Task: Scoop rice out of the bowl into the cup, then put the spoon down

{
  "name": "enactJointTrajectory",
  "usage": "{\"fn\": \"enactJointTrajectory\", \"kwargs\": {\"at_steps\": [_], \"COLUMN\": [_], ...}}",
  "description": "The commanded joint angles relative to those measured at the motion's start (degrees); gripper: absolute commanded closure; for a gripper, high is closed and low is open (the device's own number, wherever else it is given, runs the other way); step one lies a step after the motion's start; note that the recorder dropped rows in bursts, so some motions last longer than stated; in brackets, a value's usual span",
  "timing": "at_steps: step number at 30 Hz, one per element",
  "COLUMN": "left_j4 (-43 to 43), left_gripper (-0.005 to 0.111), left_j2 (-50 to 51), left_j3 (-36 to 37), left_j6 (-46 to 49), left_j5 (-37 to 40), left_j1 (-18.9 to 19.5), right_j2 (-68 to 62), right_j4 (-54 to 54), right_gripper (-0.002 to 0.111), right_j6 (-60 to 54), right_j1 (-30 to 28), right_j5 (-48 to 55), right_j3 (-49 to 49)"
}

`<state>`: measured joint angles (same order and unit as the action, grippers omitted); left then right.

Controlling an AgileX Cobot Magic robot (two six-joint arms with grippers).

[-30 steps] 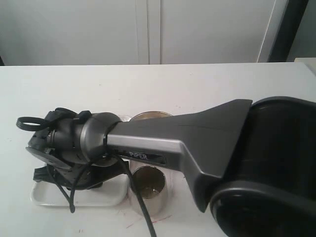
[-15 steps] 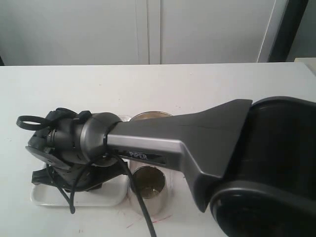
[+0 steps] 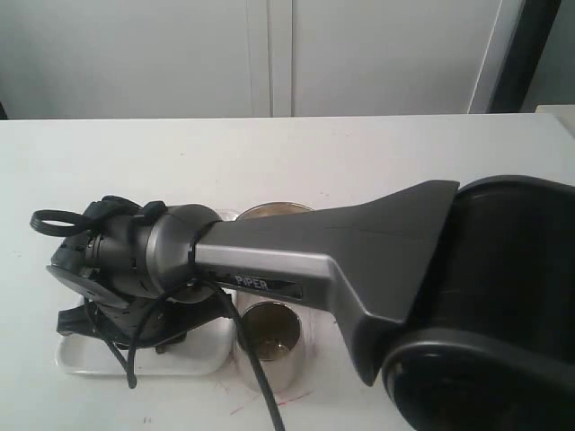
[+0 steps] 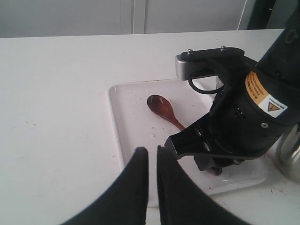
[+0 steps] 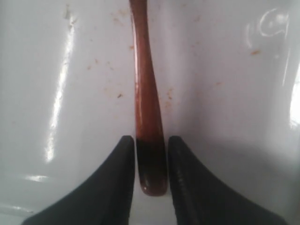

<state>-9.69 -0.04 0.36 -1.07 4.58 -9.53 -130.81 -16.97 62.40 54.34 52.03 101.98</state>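
Note:
The reddish-brown spoon (image 4: 159, 107) lies flat in a white tray (image 4: 126, 122), its handle (image 5: 146, 93) running under my right gripper. My right gripper (image 5: 151, 145) stands low over the tray, jaws either side of the handle's end with a thin gap on each side, open. The steel cup (image 3: 269, 346) stands just right of the tray. Only the rim of the bowl (image 3: 269, 212) shows behind my right arm (image 3: 359, 242). I cannot make out the rice. My left gripper (image 4: 151, 152) hovers at the tray's near edge, slightly open and empty.
The white tray (image 3: 193, 357) sits near the table's front left and carries brown specks. The right arm stretches across the middle and hides most of the bowl and part of the tray. White cabinet doors stand behind the table.
In the exterior view the right wrist has barely shifted over the tray. Tray, cup and bowl stay where they were.

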Motion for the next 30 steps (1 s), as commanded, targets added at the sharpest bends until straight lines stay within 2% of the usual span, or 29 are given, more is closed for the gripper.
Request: {"fn": "enactJointTrajectory", "kwargs": {"at_steps": [1,11,18,23,30], "left_j4": [-0.44,-0.44,-0.44,-0.44,-0.44], "left_gripper": [0.092,0.092,0.092,0.092,0.092], "left_j2": [0.04,0.04,0.04,0.04,0.04], "left_j3": [-0.36,-0.36,-0.36,-0.36,-0.36], "left_j6": [0.01,0.01,0.01,0.01,0.01], "left_j5": [-0.21,-0.21,-0.21,-0.21,-0.21], "left_j1": [-0.28,-0.28,-0.28,-0.28,-0.28], "right_j2": [0.05,3.52,13.58,22.63,37.54], "right_j4": [-1.03,-3.43,-3.50,-5.14,-11.17], "right_gripper": [0.076,0.073,0.073,0.073,0.073], "right_j6": [-0.83,-1.60,-23.52,-28.87,-27.10], "right_j1": [-0.26,-0.15,-0.15,-0.15,-0.15], "right_j5": [-0.23,0.49,6.08,6.13,7.78], "right_j3": [0.18,0.18,-0.95,-6.10,-21.99]}}
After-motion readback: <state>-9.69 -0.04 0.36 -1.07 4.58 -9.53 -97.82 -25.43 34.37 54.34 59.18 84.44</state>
